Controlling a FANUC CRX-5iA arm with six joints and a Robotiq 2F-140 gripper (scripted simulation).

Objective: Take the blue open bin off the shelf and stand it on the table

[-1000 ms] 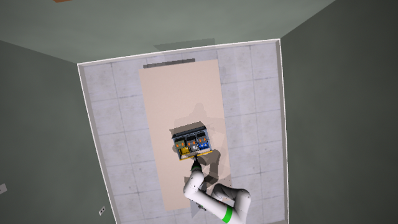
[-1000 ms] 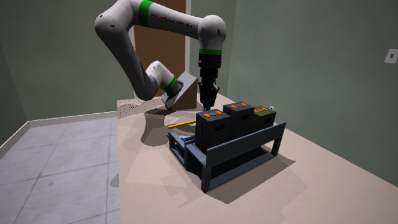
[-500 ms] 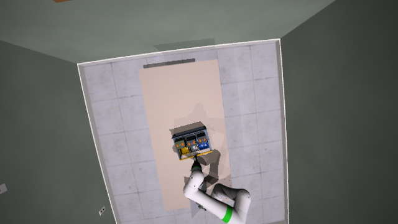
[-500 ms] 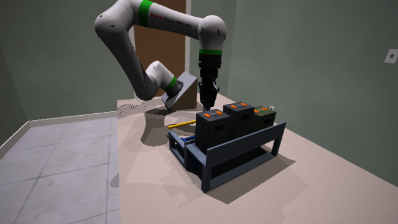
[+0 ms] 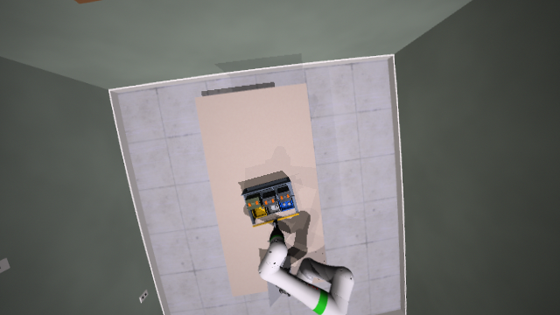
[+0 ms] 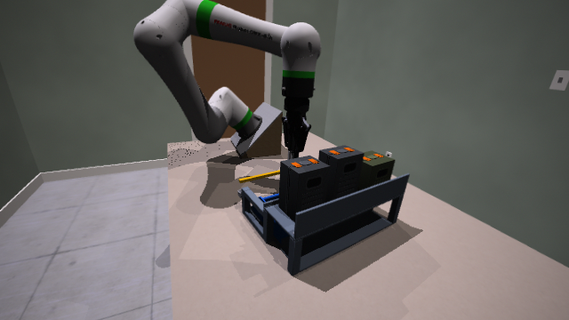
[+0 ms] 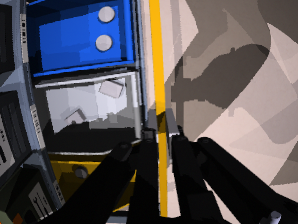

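The blue open bin [image 5: 286,204] [image 6: 268,197] [image 7: 75,35] is on the shelf [image 6: 356,202], at the right end in the top view, with two round pale parts in it. A light grey bin [image 5: 274,209] [image 7: 65,102] is in the middle, with small parts. A yellow bin [image 5: 259,212] is at the other end, partly hidden by my fingers in the wrist view. My gripper [image 5: 275,222] [image 6: 292,156] [image 7: 160,120] points down and is shut on a yellow bar [image 5: 286,217] [image 6: 260,176] [image 7: 157,55]. The bar hangs in the air along the shelf's front, level with no visible tilt.
Two tall dark cases [image 6: 311,187] [image 6: 348,171] and an olive case [image 6: 378,165] with orange latches stand behind the bins, rising well above them. The shelf's raised back panel is behind the cases. The shelf stands on the table [image 5: 254,131] [image 6: 213,276].
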